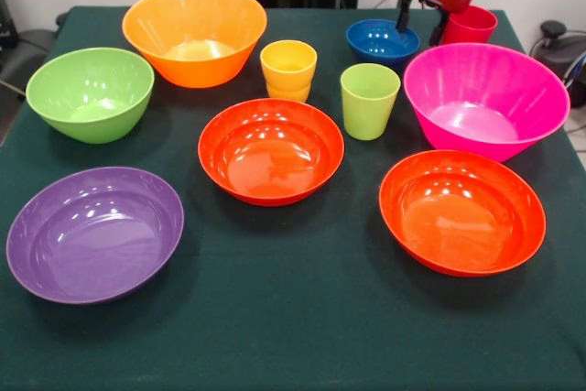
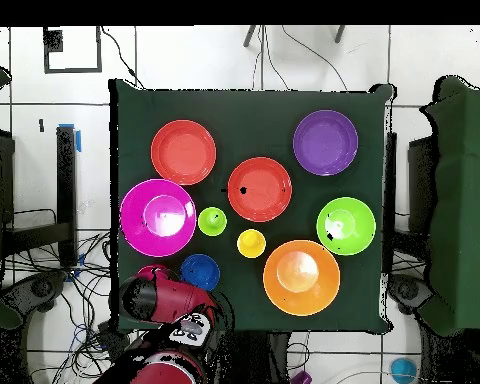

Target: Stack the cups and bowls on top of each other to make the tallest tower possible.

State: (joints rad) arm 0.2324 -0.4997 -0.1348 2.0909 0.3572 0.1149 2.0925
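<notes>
Nothing was stacked yet: every bowl, from the purple bowl [image 1: 94, 234] to the magenta bowl [image 1: 485, 98], sat apart on the table [image 1: 302, 336], while the gripper [image 1: 423, 25] (fingers spread, empty) hung between the blue bowl [image 1: 382, 43] and red cup [image 1: 470, 25].

Bowls [image 1: 272, 150], cups [image 1: 370, 99]: glossy plastic; table [image 1: 302, 327]: matt cloth.

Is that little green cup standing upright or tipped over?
Upright. The green cup stands on its base with its open mouth facing up, apart from the bowls around it.
</notes>
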